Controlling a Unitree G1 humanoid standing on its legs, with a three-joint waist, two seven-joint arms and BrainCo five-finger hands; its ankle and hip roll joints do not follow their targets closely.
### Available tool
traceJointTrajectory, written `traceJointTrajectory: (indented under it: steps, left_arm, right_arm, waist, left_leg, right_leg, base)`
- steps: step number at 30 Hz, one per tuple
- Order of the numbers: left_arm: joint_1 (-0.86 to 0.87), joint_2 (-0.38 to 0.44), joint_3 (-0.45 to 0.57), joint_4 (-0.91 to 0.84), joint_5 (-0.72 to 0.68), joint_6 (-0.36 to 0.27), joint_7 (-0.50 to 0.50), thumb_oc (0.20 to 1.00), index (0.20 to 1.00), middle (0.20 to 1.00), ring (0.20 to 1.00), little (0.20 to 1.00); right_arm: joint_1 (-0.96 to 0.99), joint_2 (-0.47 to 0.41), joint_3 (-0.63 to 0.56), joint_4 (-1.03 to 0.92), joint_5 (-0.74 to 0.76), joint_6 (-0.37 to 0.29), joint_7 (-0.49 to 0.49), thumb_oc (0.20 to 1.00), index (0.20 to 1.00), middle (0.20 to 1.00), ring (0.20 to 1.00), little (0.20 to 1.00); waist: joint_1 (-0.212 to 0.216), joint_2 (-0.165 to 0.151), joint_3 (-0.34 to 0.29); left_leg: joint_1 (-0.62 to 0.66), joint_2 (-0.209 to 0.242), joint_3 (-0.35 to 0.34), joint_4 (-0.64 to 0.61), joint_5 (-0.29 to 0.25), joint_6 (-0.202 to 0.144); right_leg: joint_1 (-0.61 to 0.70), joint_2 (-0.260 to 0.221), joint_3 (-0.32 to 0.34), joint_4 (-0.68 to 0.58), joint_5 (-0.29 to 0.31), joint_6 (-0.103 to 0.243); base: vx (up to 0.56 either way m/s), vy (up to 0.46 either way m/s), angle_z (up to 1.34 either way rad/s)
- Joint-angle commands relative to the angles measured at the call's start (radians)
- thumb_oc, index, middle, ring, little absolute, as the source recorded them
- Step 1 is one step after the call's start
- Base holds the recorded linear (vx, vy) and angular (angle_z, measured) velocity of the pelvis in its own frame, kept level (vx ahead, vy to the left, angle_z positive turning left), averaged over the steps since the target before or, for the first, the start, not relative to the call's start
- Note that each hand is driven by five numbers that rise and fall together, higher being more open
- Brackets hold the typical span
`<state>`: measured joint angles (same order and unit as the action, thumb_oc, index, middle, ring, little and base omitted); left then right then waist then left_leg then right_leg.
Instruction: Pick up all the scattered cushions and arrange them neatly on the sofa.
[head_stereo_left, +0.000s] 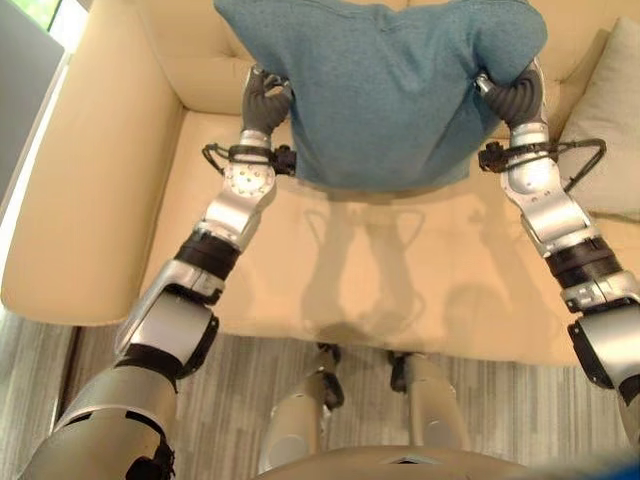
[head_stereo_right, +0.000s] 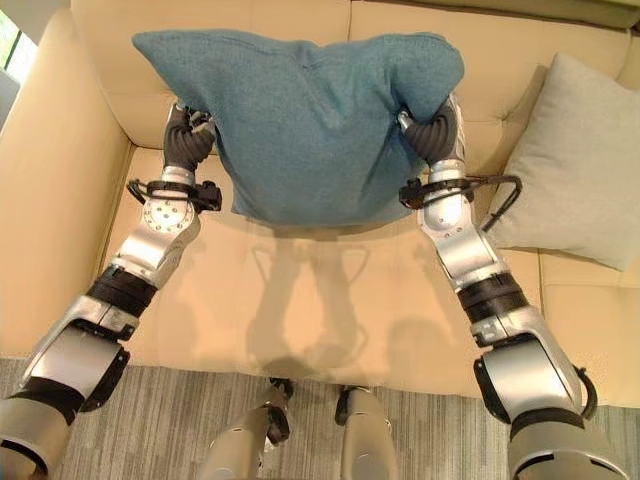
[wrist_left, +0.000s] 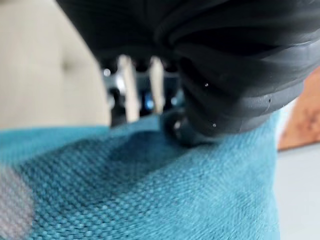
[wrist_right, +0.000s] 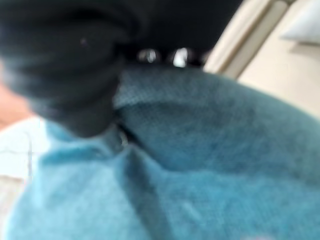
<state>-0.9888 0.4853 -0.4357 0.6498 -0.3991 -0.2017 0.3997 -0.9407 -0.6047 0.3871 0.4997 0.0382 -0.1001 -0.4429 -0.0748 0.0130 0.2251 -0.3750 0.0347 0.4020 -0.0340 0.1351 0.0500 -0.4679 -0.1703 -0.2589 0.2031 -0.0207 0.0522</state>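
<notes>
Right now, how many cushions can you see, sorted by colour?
Teal cushion: 1, held up over the sofa between the left hand and right hand.
Light grey cushion: 1, leaning against the sofa back to the robot's right.
Total: 2 cushions.

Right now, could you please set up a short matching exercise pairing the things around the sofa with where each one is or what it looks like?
Things:
1. teal cushion
2. grey cushion
3. sofa
4. left hand

Descriptions:
A. leaning against the sofa back on the robot's right
B. cream, with a bare seat under the arms
C. held up between both hands
D. at the held cushion's left edge

Pairs: 1-C, 2-A, 3-B, 4-D
</notes>
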Motion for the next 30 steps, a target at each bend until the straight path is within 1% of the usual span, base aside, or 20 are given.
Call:
traceJointTrajectory:
  steps: [1,5,11,12,13,14,17,22,27,28,29,30]
  left_arm:
    - [-0.223,-0.025,-0.055,-0.035,0.065,-0.121,-0.008,0.2,0.2,0.2,0.2,0.2]
    - [-0.267,-0.013,-0.061,0.015,0.05,-0.113,-0.006,0.2,0.2,0.2,0.2,0.2]
    - [-0.239,-0.051,-0.042,0.102,0.012,-0.093,-0.024,0.2,0.2,0.2,0.2,0.2]
    - [-0.238,-0.054,-0.041,0.112,0.014,-0.09,-0.021,0.313,0.313,0.313,0.313,0.313]
    - [-0.236,-0.055,-0.037,0.126,0.019,-0.086,-0.019,0.884,0.884,0.884,0.884,0.884]
    - [-0.233,-0.054,-0.034,0.135,0.022,-0.082,-0.017,1.0,1.0,1.0,1.0,1.0]
    - [-0.228,-0.03,-0.026,0.178,0.045,-0.064,-0.017,1.0,1.0,1.0,1.0,1.0]
    - [-0.215,0.066,-0.015,0.216,0.112,-0.034,-0.021,1.0,1.0,1.0,1.0,1.0]
    - [-0.17,0.153,0.035,0.212,0.141,-0.023,-0.018,1.0,1.0,1.0,1.0,1.0]
    - [-0.113,0.18,0.079,0.194,0.134,-0.024,-0.018,1.0,1.0,1.0,1.0,1.0]
    - [-0.11,0.18,0.079,0.192,0.135,-0.024,-0.018,1.0,1.0,1.0,1.0,1.0]
    - [-0.082,0.189,0.1,0.178,0.134,-0.027,-0.022,1.0,1.0,1.0,1.0,1.0]
  right_arm:
    - [-0.166,0.046,0.026,-0.031,0.006,-0.087,-0.008,0.2,0.2,0.2,0.2,0.2]
    - [-0.217,0.053,0.05,0.032,0.019,-0.08,-0.01,0.2,0.2,0.2,0.2,0.2]
    - [-0.227,0.068,0.089,0.174,0.037,-0.054,0.011,0.2,0.2,0.2,0.2,0.2]
    - [-0.231,0.068,0.094,0.193,0.029,-0.05,0.008,0.357,0.357,0.357,0.357,0.357]
    - [-0.234,0.065,0.098,0.213,0.017,-0.043,0.004,0.576,0.576,0.576,0.576,0.576]
    - [-0.239,0.061,0.102,0.226,0.006,-0.037,0.001,1.0,1.0,1.0,1.0,1.0]
    - [-0.261,0.03,0.111,0.286,-0.044,-0.01,-0.02,1.0,1.0,1.0,1.0,1.0]
    - [-0.241,-0.03,0.079,0.32,-0.107,0.021,-0.055,1.0,1.0,1.0,1.0,1.0]
    - [-0.182,-0.1,0.001,0.318,-0.134,0.045,-0.087,1.0,1.0,1.0,1.0,1.0]
    - [-0.113,-0.136,-0.057,0.301,-0.119,0.043,-0.092,1.0,1.0,1.0,1.0,1.0]
    - [-0.108,-0.136,-0.059,0.298,-0.12,0.043,-0.092,1.0,1.0,1.0,1.0,1.0]
    - [-0.077,-0.151,-0.085,0.288,-0.106,0.038,-0.09,1.0,1.0,1.0,1.0,1.0]
  waist:
    - [0.005,-0.051,-0.039]
    - [0.004,-0.047,-0.026]
    - [0.006,-0.044,-0.012]
    - [0.007,-0.045,-0.01]
    - [0.008,-0.046,-0.011]
    - [0.008,-0.046,-0.012]
    - [0.009,-0.047,-0.02]
    - [0.008,-0.043,-0.042]
    - [0.008,-0.039,-0.064]
    - [0.006,-0.038,-0.075]
    - [0.006,-0.038,-0.076]
    - [0.004,-0.037,-0.081]
  left_leg:
    - [0.013,0.077,0.004,0.041,-0.084,-0.161]
    - [-0.046,0.075,-0.005,0.047,-0.079,-0.162]
    - [-0.114,0.072,-0.009,0.074,-0.085,-0.161]
    - [-0.12,0.072,-0.01,0.078,-0.086,-0.162]
    - [-0.125,0.072,-0.012,0.079,-0.086,-0.163]
    - [-0.128,0.072,-0.013,0.079,-0.086,-0.163]
    - [-0.136,0.074,-0.019,0.082,-0.085,-0.166]
    - [-0.123,0.069,-0.028,0.073,-0.09,-0.166]
    - [-0.104,0.065,-0.032,0.076,-0.099,-0.165]
    - [-0.085,0.066,-0.032,0.07,-0.1,-0.166]
    - [-0.083,0.066,-0.032,0.069,-0.1,-0.166]
    - [-0.072,0.066,-0.033,0.063,-0.099,-0.166]
  right_leg:
    - [0.048,-0.115,0.025,-0.175,0.177,0.178]
    - [-0.008,-0.108,0.046,-0.19,0.193,0.179]
    - [-0.076,-0.108,0.056,-0.185,0.201,0.175]
    - [-0.08,-0.106,0.057,-0.186,0.203,0.175]
    - [-0.083,-0.106,0.056,-0.188,0.205,0.176]
    - [-0.086,-0.106,0.055,-0.189,0.206,0.177]
    - [-0.089,-0.103,0.051,-0.195,0.208,0.177]
    - [-0.081,-0.102,0.047,-0.199,0.209,0.18]
    - [-0.062,-0.099,0.048,-0.205,0.207,0.181]
    - [-0.044,-0.097,0.043,-0.209,0.206,0.18]
    - [-0.043,-0.097,0.043,-0.209,0.206,0.18]
    - [-0.035,-0.097,0.042,-0.21,0.204,0.179]
  base:
    - [0.01,-0.009,-0.08]
    - [0.01,0.001,-0.04]
    - [0.01,-0.019,-0.11]
    - [0.01,-0.04,-0.09]
    - [0.01,-0.04,-0.04]
    - [0.01,-0.034,-0.04]
    - [0.03,-0.032,0.1]
    - [0.04,-0.01,0.0]
    - [0.05,0.002,-0.04]
    - [0.07,-0.013,-0.03]
    - [0.07,-0.016,-0.02]
    - [0.07,-0.008,-0.02]
